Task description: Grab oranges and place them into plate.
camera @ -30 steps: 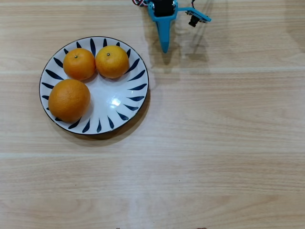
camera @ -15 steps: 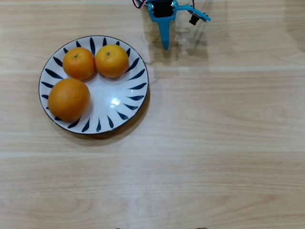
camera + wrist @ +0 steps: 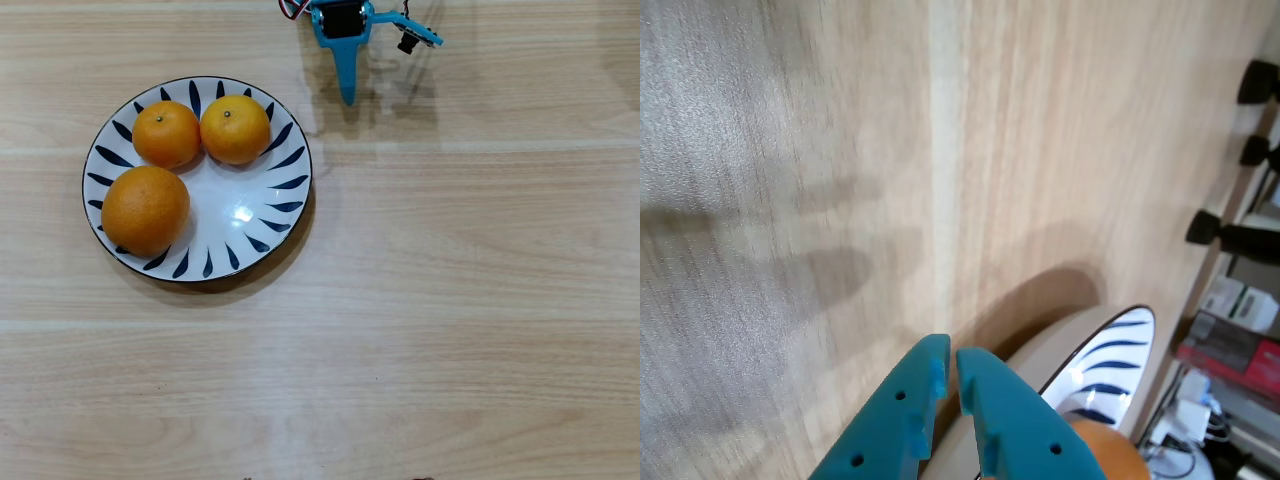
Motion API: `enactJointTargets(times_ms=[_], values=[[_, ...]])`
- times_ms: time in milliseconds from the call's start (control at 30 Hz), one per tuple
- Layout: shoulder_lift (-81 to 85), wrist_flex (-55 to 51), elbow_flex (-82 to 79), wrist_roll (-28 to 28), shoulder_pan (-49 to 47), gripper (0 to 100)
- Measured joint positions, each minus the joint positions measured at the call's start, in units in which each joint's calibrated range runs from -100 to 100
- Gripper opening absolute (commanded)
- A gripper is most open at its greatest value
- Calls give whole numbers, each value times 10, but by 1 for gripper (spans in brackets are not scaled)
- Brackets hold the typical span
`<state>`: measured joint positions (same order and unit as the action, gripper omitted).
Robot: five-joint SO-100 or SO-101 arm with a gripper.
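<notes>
From overhead, all three oranges sit on the plate point(image 3: 270, 215): two smaller oranges point(image 3: 166, 133) point(image 3: 236, 129) touching side by side at the top, and the larger orange point(image 3: 145, 209) low on the left, over the rim pattern. The lower right of the plate is bare white. The blue gripper point(image 3: 346, 96) points down from the top edge, empty, up and to the right of the plate over the wooden table point(image 3: 450, 300). From up there its jaws look like a single spike. The wrist view settles it: the two blue fingers point(image 3: 902, 410) lie nearly together, a thin slit between the tips, nothing held. That view catches only a sliver of plate rim and a slice of one orange point(image 3: 1110, 452) at the bottom, plus dark chair legs point(image 3: 1230, 235) at the right edge.
</notes>
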<state>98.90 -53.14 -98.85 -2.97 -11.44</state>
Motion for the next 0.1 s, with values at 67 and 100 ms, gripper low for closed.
enactJointTargets(times_ms=[67,100], values=[[0,0,0,0,0,2],[0,0,0,0,-1,2]])
